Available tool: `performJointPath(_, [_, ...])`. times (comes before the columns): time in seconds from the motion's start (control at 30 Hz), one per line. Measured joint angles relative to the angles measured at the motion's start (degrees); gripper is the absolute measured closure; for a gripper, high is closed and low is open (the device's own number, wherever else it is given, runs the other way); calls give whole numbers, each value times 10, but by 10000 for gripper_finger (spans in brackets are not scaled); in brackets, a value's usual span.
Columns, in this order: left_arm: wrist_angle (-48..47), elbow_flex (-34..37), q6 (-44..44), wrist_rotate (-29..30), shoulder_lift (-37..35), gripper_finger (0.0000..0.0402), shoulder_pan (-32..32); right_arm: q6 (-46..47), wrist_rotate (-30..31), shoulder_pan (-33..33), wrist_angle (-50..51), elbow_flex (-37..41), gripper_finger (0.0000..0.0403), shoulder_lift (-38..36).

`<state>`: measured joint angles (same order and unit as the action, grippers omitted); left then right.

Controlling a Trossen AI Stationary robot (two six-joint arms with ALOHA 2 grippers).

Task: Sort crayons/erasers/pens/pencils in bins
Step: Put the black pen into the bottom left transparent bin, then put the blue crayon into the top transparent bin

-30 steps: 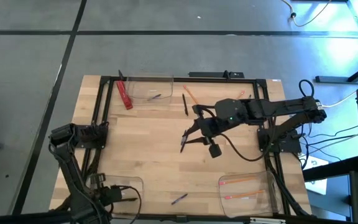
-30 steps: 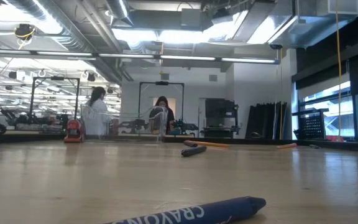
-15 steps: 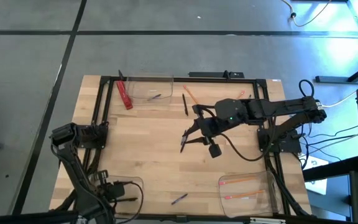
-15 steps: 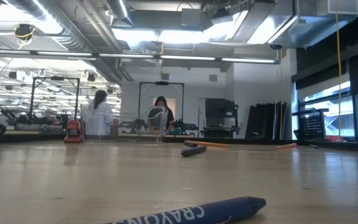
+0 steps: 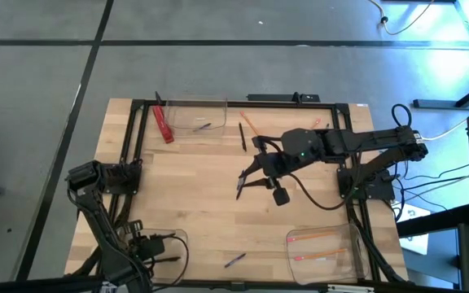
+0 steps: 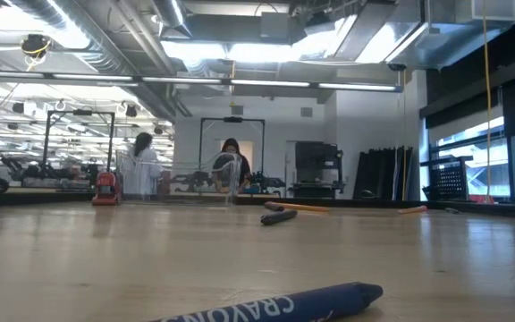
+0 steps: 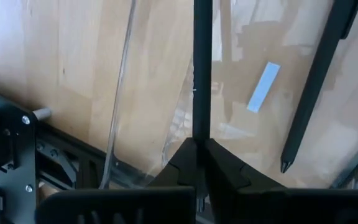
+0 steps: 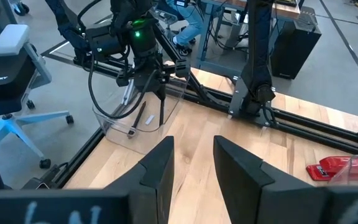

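Observation:
My left gripper [image 5: 159, 243] hangs over the near-left bin [image 5: 177, 259], shut on a black pen [image 7: 202, 68]; the left wrist view shows that pen [image 8: 161, 109] roughly level at the bin [image 8: 114, 134]. A second pen [image 7: 316, 93] lies on the bin's floor. My right gripper [image 5: 241, 181] stays open and holds nothing above the table's middle. A bluish crayon [image 5: 234, 260] lies on the wood near the front edge, and a pen [image 5: 242, 136] and a pencil [image 5: 249, 124] lie near the far side. No eraser shows. My left gripper pinches the pen's near end [image 7: 201, 134] between its two fingers. The fingers come steeply from above and cross the pen. The pen sticks out roughly level from the fingers; whether its lower end touches the bin's floor, I cannot tell.
The far bin [image 5: 218, 110] holds a crayon [image 5: 202, 126], and a red flat strip [image 5: 164, 124] lies to its left. The near-right bin [image 5: 357, 252] holds two pencils [image 5: 314, 236]. A black frame [image 5: 133, 146] rims the table. People stand in the room beyond [image 6: 141, 161].
My left gripper has sunk a little toward the near-left bin with the pen still between its fingers.

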<state>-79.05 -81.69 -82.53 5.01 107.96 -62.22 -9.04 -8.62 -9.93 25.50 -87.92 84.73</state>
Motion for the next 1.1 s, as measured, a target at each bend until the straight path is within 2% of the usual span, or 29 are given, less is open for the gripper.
performJointPath(0.3, [0, 0, -42, 0, 0, 332, 6, 0, 0, 0, 0, 0, 288, 0])
performJointPath(0.53, [0, -15, -93, 1, -2, 330, 6, 2, 0, 0, 6, 0, 288, -5])
performJointPath(0.7, [0, -44, -181, 15, -45, 328, 7, 65, 30, 4, 18, 0, 288, -36])
performJointPath(0.77, [0, -50, -233, 51, -73, 328, 8, 90, 55, 10, 41, 0, 288, -50])
performJointPath(0.9, [-7, -55, -302, 165, -140, 331, 5, 144, 98, 32, 110, 0, 288, -67])
performJointPath(1.1, [-46, -54, -325, 349, -221, 328, 25, 229, 107, 76, 272, 6, 288, -73])
